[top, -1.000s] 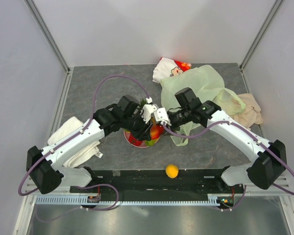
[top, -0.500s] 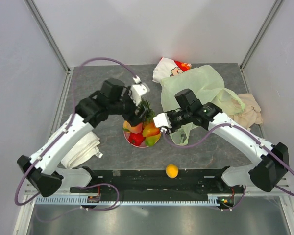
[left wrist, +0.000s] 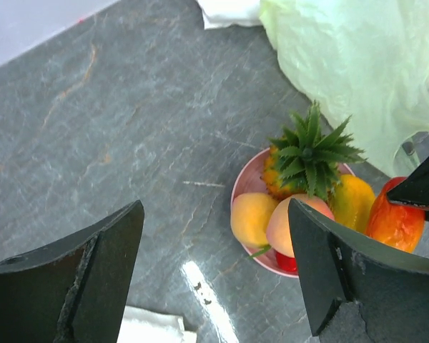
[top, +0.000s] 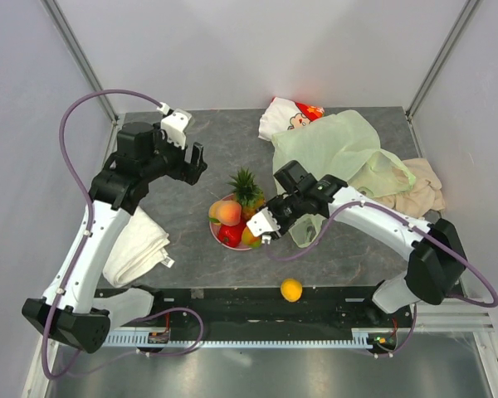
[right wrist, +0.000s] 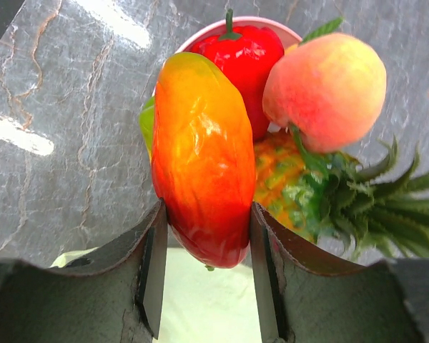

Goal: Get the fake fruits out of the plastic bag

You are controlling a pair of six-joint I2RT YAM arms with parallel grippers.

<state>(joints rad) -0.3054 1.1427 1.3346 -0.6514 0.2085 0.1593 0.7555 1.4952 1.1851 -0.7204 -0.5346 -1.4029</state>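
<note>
A pink plate [top: 236, 247] holds a pineapple [top: 246, 186], a peach [top: 228, 213] and a red pepper [top: 227, 236]. My right gripper [top: 261, 225] is shut on a yellow-red mango [right wrist: 204, 157] at the plate's right edge, above the pepper [right wrist: 243, 57], beside the peach [right wrist: 325, 82] and pineapple [right wrist: 322, 186]. My left gripper [top: 188, 157] is open and empty, raised to the back left of the plate. Its view shows the pineapple [left wrist: 311, 153], peach [left wrist: 297, 225], mango [left wrist: 395, 218] and plate [left wrist: 244, 187]. The pale-green plastic bag [top: 340, 149] lies crumpled behind my right arm. An orange [top: 291, 289] lies on the black front base.
A white-and-red cartoon pouch [top: 286, 116] lies at the back beside the bag. A beige cloth [top: 423, 189] lies at the right edge. A white towel [top: 137, 245] lies on the left under my left arm. White walls enclose three sides.
My left gripper has risen and swung back and left, away from the plate. My right gripper has lowered and closed on the mango, at the plate's right edge.
</note>
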